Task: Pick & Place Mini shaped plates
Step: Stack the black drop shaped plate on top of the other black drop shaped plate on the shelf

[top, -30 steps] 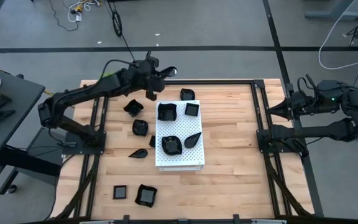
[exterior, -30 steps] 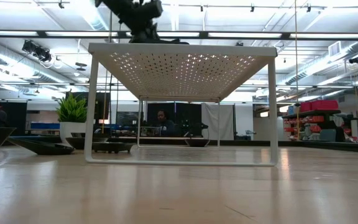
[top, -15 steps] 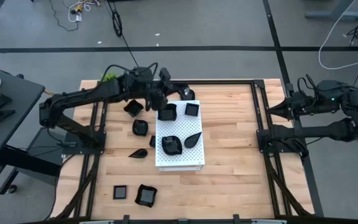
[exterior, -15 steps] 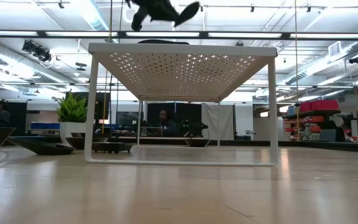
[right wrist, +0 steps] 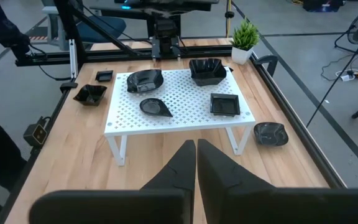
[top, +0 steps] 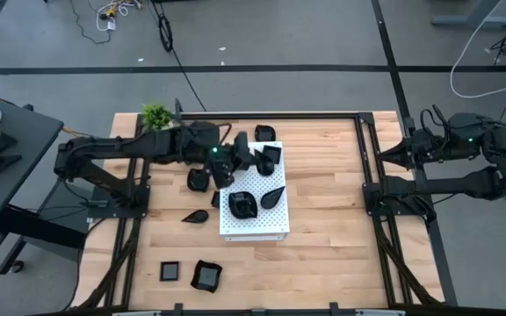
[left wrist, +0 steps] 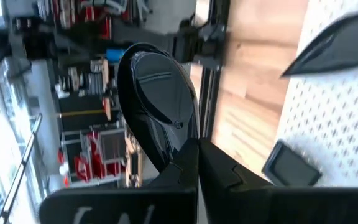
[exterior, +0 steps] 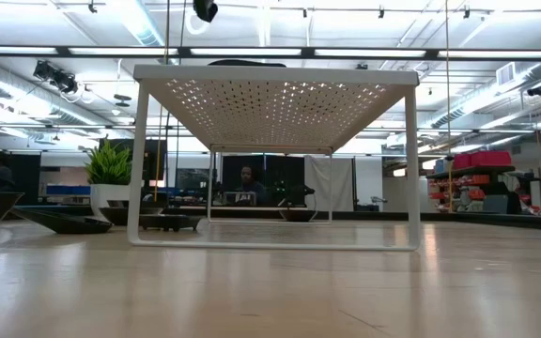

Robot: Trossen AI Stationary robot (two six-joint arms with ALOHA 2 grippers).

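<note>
Gripping a glossy black plate [left wrist: 157, 102] between closed fingers, the left hand [top: 225, 163] hangs over the white board [top: 271, 215].

both tools [top: 235, 158] [right wrist: 196, 163] closed

The wooden table [top: 323, 254] carries a white perforated board [top: 262, 224], a potted plant [top: 155, 115], and scattered black mini plates [top: 205, 275].

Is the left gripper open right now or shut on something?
Shut on a glossy black plate: in its wrist view the left gripper has both fingers pressed together, pinching the plate's edge above the white perforated board.
</note>
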